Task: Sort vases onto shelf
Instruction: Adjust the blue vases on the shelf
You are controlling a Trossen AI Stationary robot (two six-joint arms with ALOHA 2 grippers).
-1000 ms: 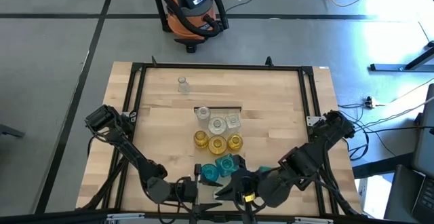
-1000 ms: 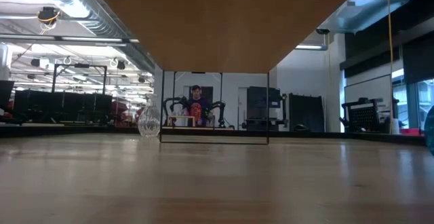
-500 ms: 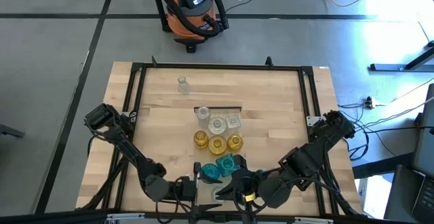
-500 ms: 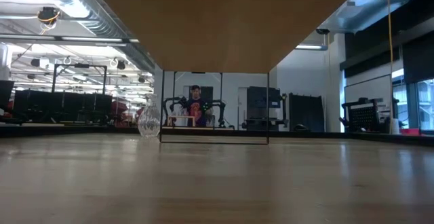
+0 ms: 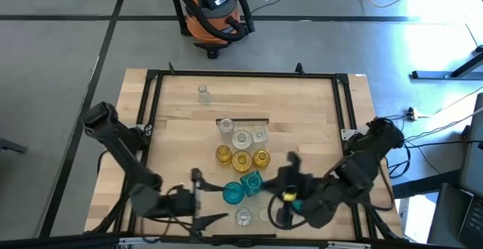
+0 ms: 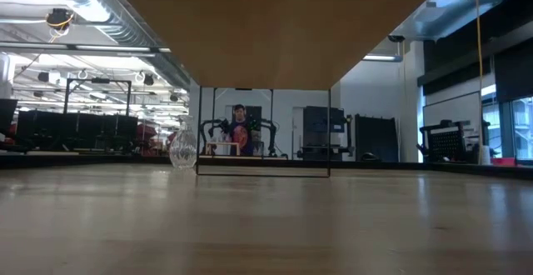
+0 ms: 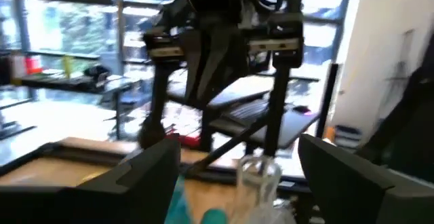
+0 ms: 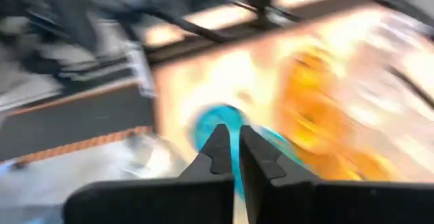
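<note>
Pale wood, my shelf (image 5: 243,147) runs lengthwise from the counter's (image 5: 317,121) middle toward its near edge, carrying clear, amber and teal vases (image 5: 241,161) upright in rows. My left tool (image 5: 202,196) stands spread, empty; my right tool (image 8: 229,157) is nearly pinched together, empty.

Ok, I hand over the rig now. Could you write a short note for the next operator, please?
Left gripper: open, empty, beside the teal vases.
Right gripper: shut, empty, on their other side.
Done: clear vases, amber vases and the teal ones stand in rows, apparently on the shelf.
Left: one lone clear vase at the table's far side; check the near clear vases too.
</note>
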